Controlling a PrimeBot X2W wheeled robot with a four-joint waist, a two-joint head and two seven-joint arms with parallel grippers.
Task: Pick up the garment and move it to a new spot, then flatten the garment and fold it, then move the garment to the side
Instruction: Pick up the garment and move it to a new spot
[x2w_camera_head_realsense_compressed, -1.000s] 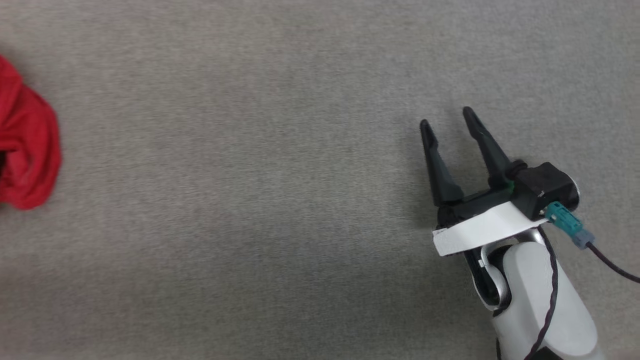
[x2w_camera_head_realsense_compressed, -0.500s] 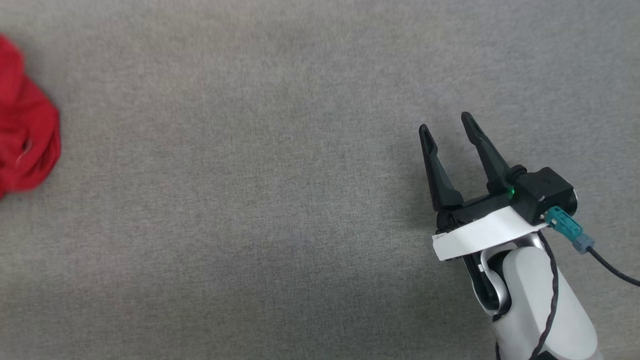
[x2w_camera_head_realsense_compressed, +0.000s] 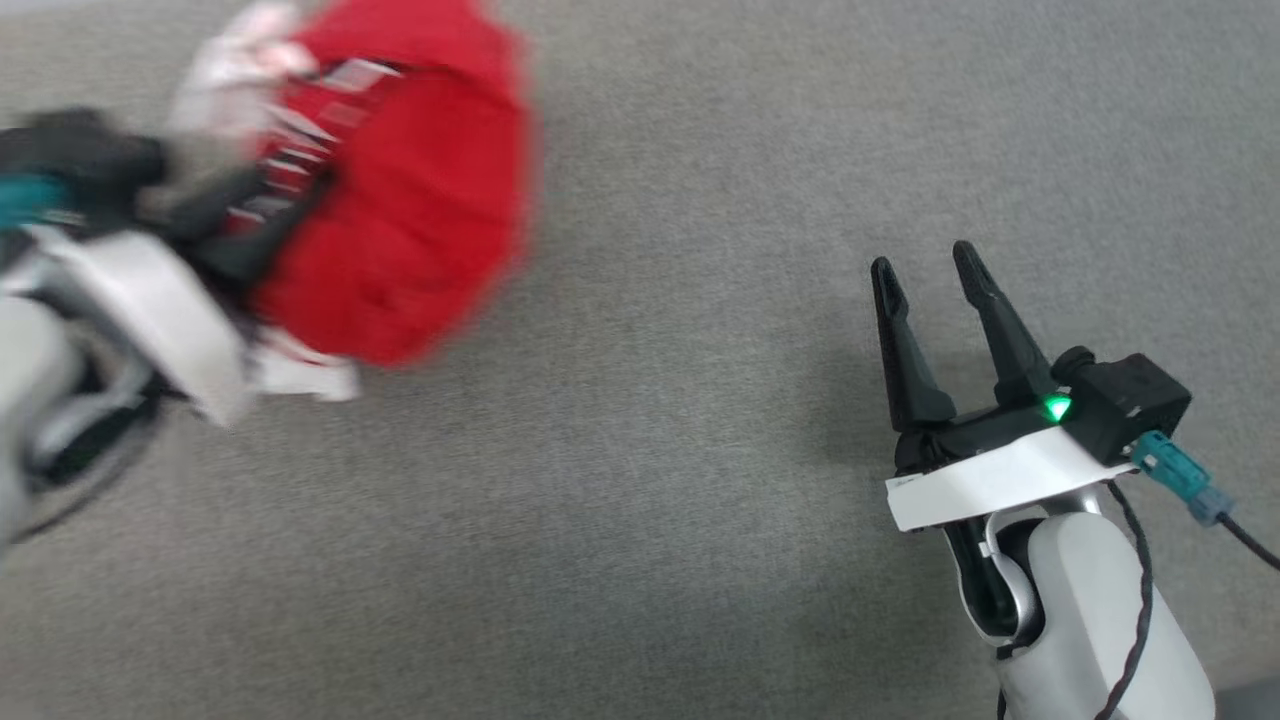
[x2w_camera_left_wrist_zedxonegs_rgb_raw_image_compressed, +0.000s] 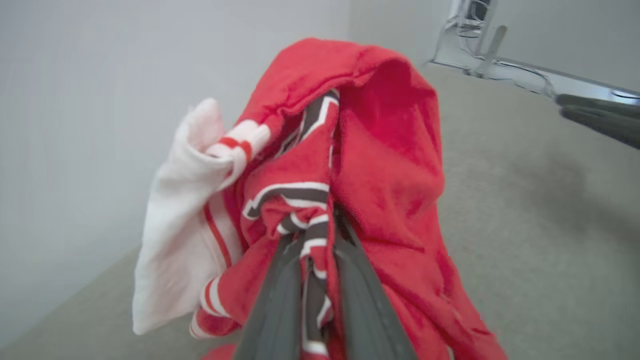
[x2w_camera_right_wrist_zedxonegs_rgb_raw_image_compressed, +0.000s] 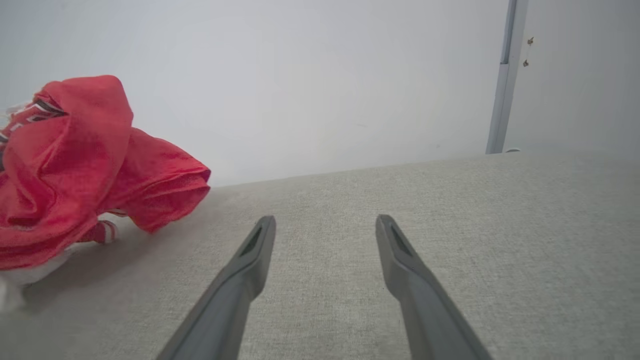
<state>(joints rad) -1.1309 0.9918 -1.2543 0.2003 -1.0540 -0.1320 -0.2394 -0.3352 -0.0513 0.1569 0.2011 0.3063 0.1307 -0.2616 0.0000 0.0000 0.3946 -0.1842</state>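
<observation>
Left gripper (x2w_camera_left_wrist_zedxonegs_rgb_raw_image_compressed: 312, 240): fingers pressed nearly together, pinching a fold of the garment (x2w_camera_left_wrist_zedxonegs_rgb_raw_image_compressed: 390, 165) where the black, white-edged lettering shows. The red body of the garment hangs bunched over and around the fingers, with a white sleeve (x2w_camera_left_wrist_zedxonegs_rgb_raw_image_compressed: 175, 250) with red-striped trim to their left in the left wrist view. In the head view the left gripper (x2w_camera_head_realsense_compressed: 290, 200) and garment (x2w_camera_head_realsense_compressed: 420, 200) are blurred, at upper left over the grey surface (x2w_camera_head_realsense_compressed: 650, 450). From the right wrist view the garment (x2w_camera_right_wrist_zedxonegs_rgb_raw_image_compressed: 65, 165) is a crumpled bundle at far left; whether its lowest folds touch the surface cannot be told.

Right gripper (x2w_camera_head_realsense_compressed: 922, 258): fingers spread, holding nothing, at lower right, well apart from the garment. The right wrist view shows the right gripper (x2w_camera_right_wrist_zedxonegs_rgb_raw_image_compressed: 325, 220) low over the surface, facing a pale wall (x2w_camera_right_wrist_zedxonegs_rgb_raw_image_compressed: 300, 75).
</observation>
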